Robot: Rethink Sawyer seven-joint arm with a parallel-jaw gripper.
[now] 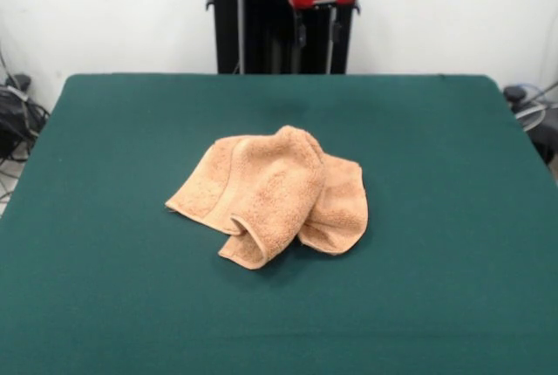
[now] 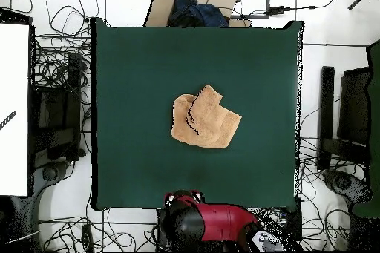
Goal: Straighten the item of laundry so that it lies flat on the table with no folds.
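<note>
Front view: we see the towel (image 1: 272,196) bunched near the middle of the desk (image 1: 105,288), nowhere near flat.
Towel, shape: we count at least two layers; a thick flap lies over the middle and a rolled hem juts toward the camera, with a second lobe beside it.
Towel, overhead: we find the same heap (image 2: 205,119) roughly central on the green top (image 2: 133,57), well apart from every edge.
Step, our judgement: we take the task as barely begun; no corner is spread yet.
Risk, wrong layer: we judge that a grasp on the top flap could pinch the layers under it too, and the whole heap would drag rather than unfold.
Risk, hidden corners: we cannot tell which hems are true corners; pulling a mid-edge would likely add a fold.
Risk, sliding: we expect terry cloth to grip the felt-like top, so a low pull may roll the cloth over itself.
Arm: we see the red and black arm (image 2: 211,224) drawn back over its base, off the desk's edge.
Pincer: we cannot tell how wide it is; it touches nothing on the desk and holds no cloth.
</note>
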